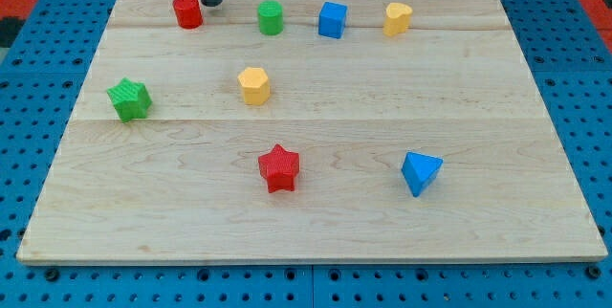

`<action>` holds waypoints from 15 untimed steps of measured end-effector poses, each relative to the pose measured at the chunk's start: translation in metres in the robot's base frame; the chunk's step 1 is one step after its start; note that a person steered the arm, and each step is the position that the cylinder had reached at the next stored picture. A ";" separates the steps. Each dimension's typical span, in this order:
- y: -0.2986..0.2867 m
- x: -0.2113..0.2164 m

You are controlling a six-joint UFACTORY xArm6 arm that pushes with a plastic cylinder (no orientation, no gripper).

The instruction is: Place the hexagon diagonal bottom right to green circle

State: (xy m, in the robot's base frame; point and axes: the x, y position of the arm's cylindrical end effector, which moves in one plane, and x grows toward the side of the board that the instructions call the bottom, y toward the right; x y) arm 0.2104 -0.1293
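The yellow hexagon (253, 85) sits left of the board's middle. The green circle (271, 17) stands near the view's top, above and slightly right of the hexagon. My tip (210, 2) is at the view's top left, just right of the red circle (187, 11) and left of the green circle, far above the hexagon.
A blue cube (332, 19) and a yellow heart-like block (398, 18) sit right of the green circle. A green star (129, 99) is at the left, a red star (279, 167) at the bottom middle, a blue triangle (421, 172) at the bottom right. The wooden board (478, 98) lies on a blue pegboard.
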 end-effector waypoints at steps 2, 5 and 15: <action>0.029 0.042; 0.029 0.180; 0.121 0.139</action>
State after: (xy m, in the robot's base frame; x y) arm 0.3497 -0.0081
